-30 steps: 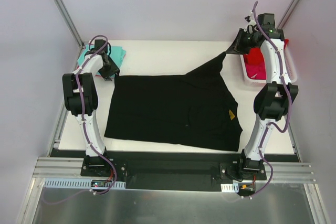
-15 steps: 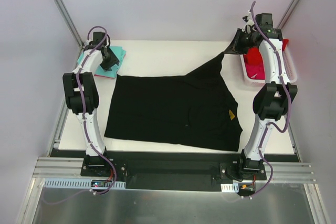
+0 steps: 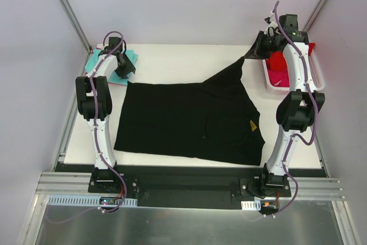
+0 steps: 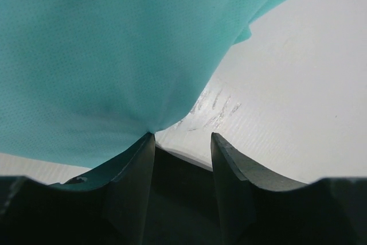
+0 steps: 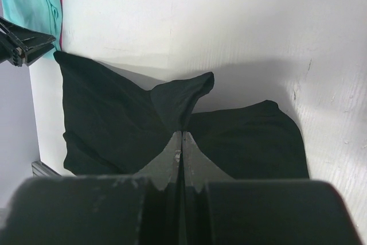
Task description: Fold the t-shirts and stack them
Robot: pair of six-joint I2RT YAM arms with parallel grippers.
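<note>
The black t-shirt [image 3: 189, 119] is lying spread on the table [image 3: 172, 58], long axis running left to right, its far-right corner drawing up into a peak pointing at the right gripper [image 5: 182, 136]. That arm is reaching far back beside the basket [image 3: 319, 80], jaws pinching the black cloth tight. The left arm is stretching to the far-left corner, left gripper [image 4: 182, 139] hanging part-open over the teal t-shirt [image 4: 103, 44], gripping nothing

Matt cloth of the black t-shirt [image 3: 189, 119]; smooth, scuffed table [image 3: 172, 61]
</note>
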